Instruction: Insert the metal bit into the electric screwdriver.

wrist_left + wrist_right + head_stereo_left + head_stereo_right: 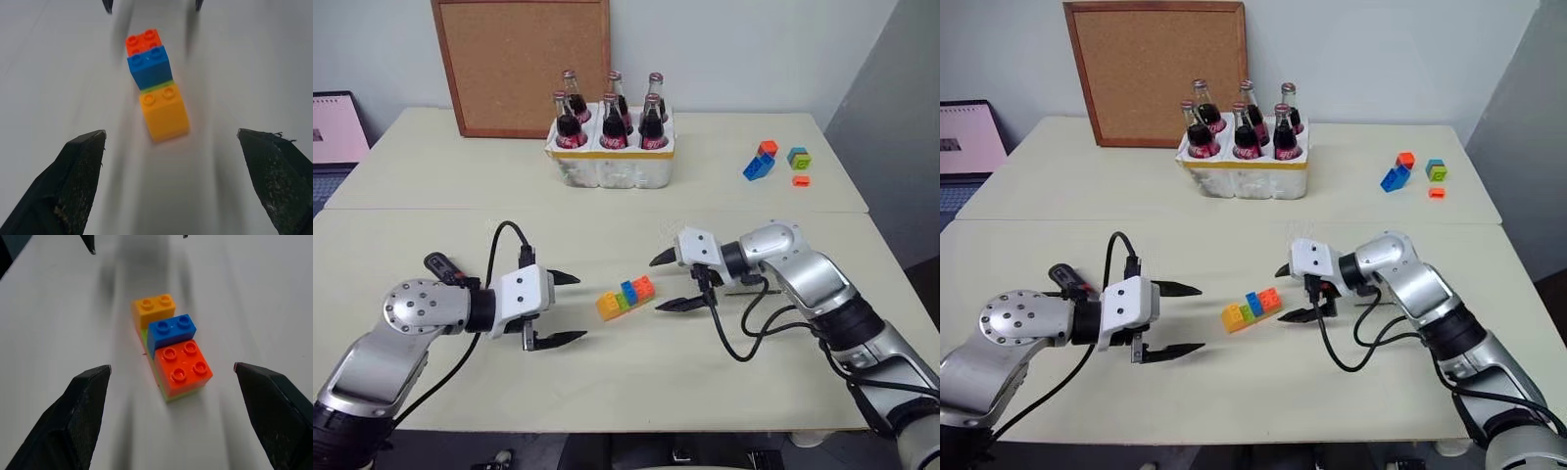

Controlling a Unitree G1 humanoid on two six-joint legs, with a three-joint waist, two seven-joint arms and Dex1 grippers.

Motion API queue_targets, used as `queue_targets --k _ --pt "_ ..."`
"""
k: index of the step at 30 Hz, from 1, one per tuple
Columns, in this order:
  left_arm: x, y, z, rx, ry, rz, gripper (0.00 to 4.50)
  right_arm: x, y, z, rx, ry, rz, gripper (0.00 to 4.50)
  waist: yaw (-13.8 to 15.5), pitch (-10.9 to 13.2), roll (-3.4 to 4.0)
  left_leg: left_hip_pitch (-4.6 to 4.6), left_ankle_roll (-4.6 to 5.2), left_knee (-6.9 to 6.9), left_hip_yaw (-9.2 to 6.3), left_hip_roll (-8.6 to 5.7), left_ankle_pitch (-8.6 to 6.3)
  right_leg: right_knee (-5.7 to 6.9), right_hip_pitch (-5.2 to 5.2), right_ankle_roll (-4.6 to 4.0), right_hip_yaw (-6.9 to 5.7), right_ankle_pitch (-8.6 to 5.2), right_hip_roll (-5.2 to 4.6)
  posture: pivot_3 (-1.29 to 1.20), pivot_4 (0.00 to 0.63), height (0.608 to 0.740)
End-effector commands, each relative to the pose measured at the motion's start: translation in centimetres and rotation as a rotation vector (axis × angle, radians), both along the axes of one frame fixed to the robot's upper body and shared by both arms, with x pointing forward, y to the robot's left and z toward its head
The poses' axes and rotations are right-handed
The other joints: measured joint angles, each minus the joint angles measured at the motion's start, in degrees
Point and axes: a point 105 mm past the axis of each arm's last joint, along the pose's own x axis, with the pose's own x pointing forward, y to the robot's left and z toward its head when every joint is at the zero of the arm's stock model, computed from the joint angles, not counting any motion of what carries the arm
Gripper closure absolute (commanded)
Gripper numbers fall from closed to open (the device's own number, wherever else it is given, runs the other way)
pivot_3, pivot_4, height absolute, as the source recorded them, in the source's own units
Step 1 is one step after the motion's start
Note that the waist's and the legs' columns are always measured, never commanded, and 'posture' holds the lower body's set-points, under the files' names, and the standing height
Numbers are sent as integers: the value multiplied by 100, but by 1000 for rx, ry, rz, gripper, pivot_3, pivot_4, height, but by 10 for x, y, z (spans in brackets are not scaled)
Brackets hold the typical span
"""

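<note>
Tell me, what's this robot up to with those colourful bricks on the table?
Nothing is held yet. The left gripper and the right gripper are both open, facing each other from either side of a small stack of bricks that lies on the table. Farther back stand a crate of cola bottles, a cork board and a few loose bricks.

No legible text — bottle labels red, unreadable.

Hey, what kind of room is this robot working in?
Probably an office or lab test area: pale tables pushed together, a cork board leaning on the wall, a laptop, staged cola bottles and toy bricks.
</note>
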Motion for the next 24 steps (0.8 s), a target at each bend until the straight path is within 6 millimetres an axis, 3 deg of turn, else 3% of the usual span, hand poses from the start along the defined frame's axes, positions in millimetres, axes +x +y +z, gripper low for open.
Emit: queue_targets --k 1,6,10,18,24 --pt "-7 -10 7 -62 31 -41 10 4 17 -2 -1 -30 44 268 -6 -1 -1 0 0 0 -1 1 0 1 0 0 0 0 1 0 150 740" --pt "-6 -3 7 -45 36 -48 10 8 29 -11 -11 -3 63 268 -47 0 0 -2 0 0 -5 5 0 2 -1 -2 -2 1 5 0 150 740" --pt "-3 -1 4 -32 29 -53 0 12 28 -17 -32 -23 61 991 -41 0 0 0 0 1 -8 4 0 4 0 -2 -4 1 4 0 150 740" --pt "-1 -1 1 -59 40 -44 0 8 27 -19 -26 -39 73 2957 -49 0 0 0 0 -1 -7 5 0 3 -1 -2 -3 1 5 0 150 740" --pt "2 -7 6 -118 37 -55 0 4 18 -7 21 -72 49 3009 -34 0 0 -3 0 0 -10 4 0 4 -1 -2 -5 1 4 0 150 740"
